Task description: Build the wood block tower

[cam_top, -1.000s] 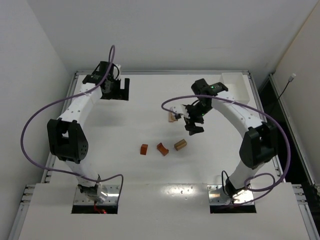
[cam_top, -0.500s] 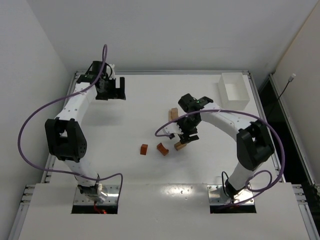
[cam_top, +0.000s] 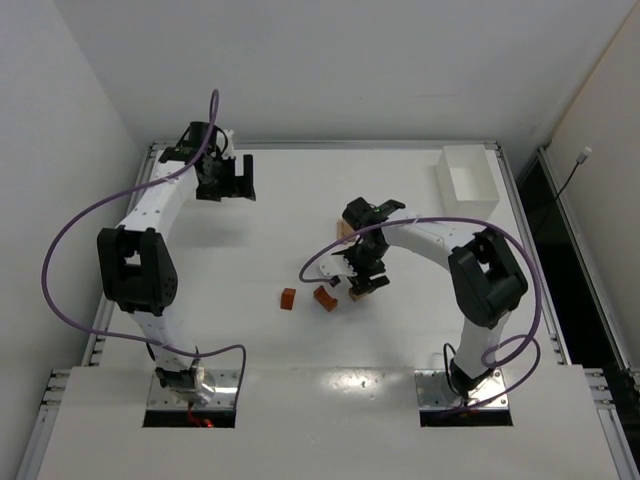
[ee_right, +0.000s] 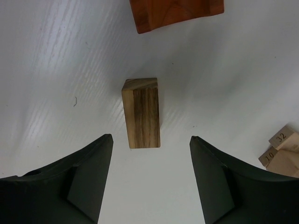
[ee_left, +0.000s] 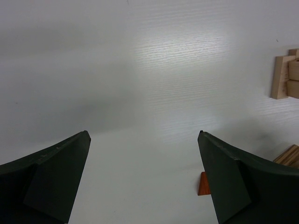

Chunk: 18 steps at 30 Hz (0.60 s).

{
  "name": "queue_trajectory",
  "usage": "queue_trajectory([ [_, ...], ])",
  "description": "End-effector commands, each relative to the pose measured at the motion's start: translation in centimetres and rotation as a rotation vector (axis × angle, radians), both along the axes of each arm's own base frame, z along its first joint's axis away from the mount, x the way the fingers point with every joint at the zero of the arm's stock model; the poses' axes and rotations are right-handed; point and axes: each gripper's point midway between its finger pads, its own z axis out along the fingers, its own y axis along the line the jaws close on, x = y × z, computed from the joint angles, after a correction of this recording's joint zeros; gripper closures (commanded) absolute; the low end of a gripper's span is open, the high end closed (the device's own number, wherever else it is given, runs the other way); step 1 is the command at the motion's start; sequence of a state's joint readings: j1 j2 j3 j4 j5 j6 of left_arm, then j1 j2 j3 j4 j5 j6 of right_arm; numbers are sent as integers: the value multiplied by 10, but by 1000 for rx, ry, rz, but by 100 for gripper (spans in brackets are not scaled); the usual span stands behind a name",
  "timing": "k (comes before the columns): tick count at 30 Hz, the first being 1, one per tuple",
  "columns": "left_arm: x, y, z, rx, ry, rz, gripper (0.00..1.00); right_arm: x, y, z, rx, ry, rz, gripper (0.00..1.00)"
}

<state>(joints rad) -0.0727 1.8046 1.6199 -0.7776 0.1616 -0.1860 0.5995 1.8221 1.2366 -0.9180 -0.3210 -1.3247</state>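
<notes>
One streaked brown bar (ee_right: 140,113) lies flat on the counter (ee_right: 56,70) mid-frame in the right wrist view, long axis running top to bottom, between the right gripper's (ee_right: 151,139) wide-spread fingers. A reddish-brown block (ee_right: 175,11) sits at the top edge and pale numbered blocks (ee_right: 282,151) at lower right. The left gripper (ee_left: 144,134), open wider, hangs above the counter.

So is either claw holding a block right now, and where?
Neither. The right gripper is open above the striped tan block, not touching it; the left gripper is open and empty.
</notes>
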Motion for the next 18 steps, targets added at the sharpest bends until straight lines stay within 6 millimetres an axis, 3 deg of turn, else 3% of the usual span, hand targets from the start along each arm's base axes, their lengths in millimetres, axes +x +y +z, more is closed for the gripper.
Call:
queue_trajectory([
  [1, 12, -2, 16, -29, -45, 6, 0, 0, 8, 1, 0, 3, 35, 37],
  [6, 15, -2, 16, -29, -47, 6, 0, -5, 7, -5, -25, 23, 44, 37],
  [13, 17, -2, 10, -29, -36, 6, 0, -9, 4, -15, -63, 45, 55, 47],
  [18, 20, -2, 10, -29, -38, 6, 0, -11, -2, -23, -94, 57, 55, 49],
])
